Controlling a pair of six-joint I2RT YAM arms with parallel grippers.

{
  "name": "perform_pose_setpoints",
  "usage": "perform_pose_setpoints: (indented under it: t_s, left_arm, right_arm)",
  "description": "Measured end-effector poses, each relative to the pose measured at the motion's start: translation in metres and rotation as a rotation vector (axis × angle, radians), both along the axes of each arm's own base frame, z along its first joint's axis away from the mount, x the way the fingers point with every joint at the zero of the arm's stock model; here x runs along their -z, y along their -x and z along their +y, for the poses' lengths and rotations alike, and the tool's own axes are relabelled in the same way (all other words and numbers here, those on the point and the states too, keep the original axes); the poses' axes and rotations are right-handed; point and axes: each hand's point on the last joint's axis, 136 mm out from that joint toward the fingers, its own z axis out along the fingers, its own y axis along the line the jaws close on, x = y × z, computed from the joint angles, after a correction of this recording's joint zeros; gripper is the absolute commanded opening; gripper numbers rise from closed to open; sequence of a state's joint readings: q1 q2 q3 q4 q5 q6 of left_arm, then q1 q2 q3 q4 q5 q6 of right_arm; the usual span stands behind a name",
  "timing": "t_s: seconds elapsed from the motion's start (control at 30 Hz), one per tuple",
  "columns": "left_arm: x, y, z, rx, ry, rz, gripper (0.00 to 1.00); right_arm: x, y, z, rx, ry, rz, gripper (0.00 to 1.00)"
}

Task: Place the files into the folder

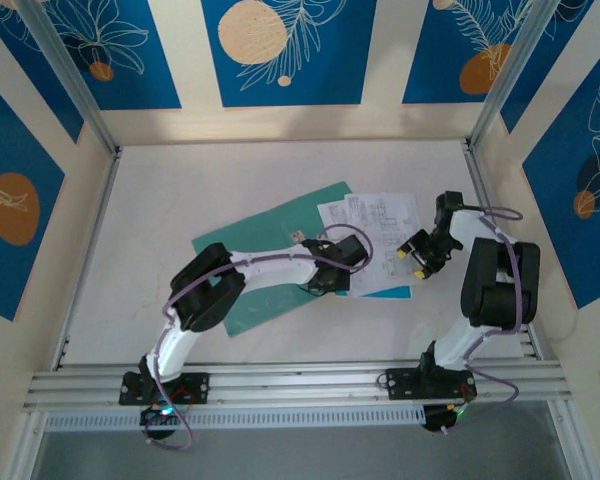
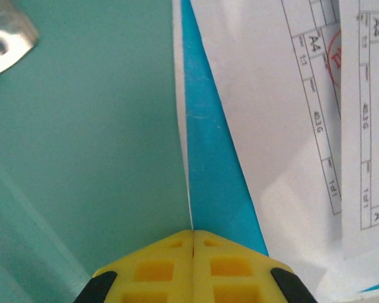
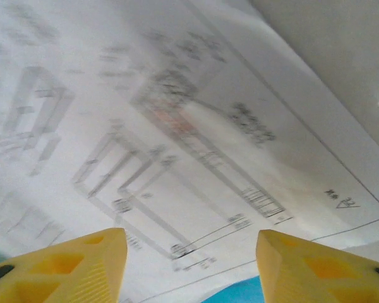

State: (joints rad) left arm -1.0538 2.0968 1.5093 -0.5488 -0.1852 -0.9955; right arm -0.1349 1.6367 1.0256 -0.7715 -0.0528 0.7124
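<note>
Shut tight, the left gripper's [image 1: 325, 278] jaws sit low over the folder [image 1: 280, 220] in the top external view. The teal cover spreads away to their left and the files [image 1: 375, 215] lie just to their right. The right gripper [image 1: 412, 262] has its 2 yellow tips apart, poised over the near right part of the files. A light-blue edge [image 1: 385, 293] peeks out beneath the sheets between the 2 grippers.

From the left wrist, the left gripper [image 2: 192, 265] shows both yellow fingers pressed flat against each other. A thin white sheet edge runs straight down to their seam, but I cannot tell whether it is nipped there. The folder [image 2: 82, 126] lies ahead and left of the jaws, the light-blue sheet [image 2: 208, 158] straight ahead, and the printed files [image 2: 278, 158] ahead and right. A shiny metal piece [image 2: 3, 38] sits on the folder far ahead to the left.

From the right wrist, the right gripper [image 3: 189, 265] stands with its jaws wide apart and nothing between them. The files [image 3: 177, 126], blurred drawings and text, lie directly ahead of the jaws, with bare table [image 3: 341, 63] beyond to the right.
</note>
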Motion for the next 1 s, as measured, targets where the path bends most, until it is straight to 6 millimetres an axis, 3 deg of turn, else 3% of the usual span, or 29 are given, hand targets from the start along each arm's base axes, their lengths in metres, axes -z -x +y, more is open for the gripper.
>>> perform_pose_setpoints:
  t_s: [0.13, 0.23, 0.37, 0.4, 0.5, 0.6, 0.73, 0.83, 1.0]
  left_arm:
    - [-0.002, 0.001, 0.004, -0.069, 0.054, -0.001, 0.00]
    - [-0.002, 0.000, 0.002, -0.107, 0.093, -0.004, 0.00]
    - [0.002, 0.003, 0.008, -0.152, 0.128, -0.001, 0.00]
    - [0.001, 0.004, 0.009, -0.164, 0.140, -0.001, 0.04]
    - [-0.003, 0.006, 0.012, -0.176, 0.161, -0.003, 0.35]
    - [-0.012, 0.007, 0.013, -0.188, 0.184, -0.005, 0.44]
    - [-0.036, 0.008, 0.012, -0.176, 0.222, -0.029, 0.50]
    - [-0.050, 0.006, -0.002, -0.137, 0.268, -0.030, 0.50]
    - [-0.059, -0.005, -0.049, -0.057, 0.371, -0.023, 0.50]
  right_arm:
    - [-0.040, -0.020, 0.011, -0.039, -0.003, -0.138, 0.59]
    - [-0.053, -0.027, 0.017, -0.057, -0.010, -0.178, 0.53]
    - [-0.049, -0.023, 0.027, -0.088, -0.013, -0.162, 0.51]
    - [-0.047, -0.021, 0.031, -0.100, -0.014, -0.158, 0.51]
    - [-0.040, -0.014, 0.040, -0.129, -0.017, -0.136, 0.50]
    - [-0.031, -0.010, 0.042, -0.136, -0.016, -0.107, 0.47]
    - [-0.018, -0.010, 0.029, -0.104, -0.007, -0.064, 0.44]
    - [-0.009, -0.010, 0.012, -0.062, -0.003, -0.036, 0.43]
    - [0.005, -0.009, -0.014, -0.003, 0.001, 0.005, 0.41]
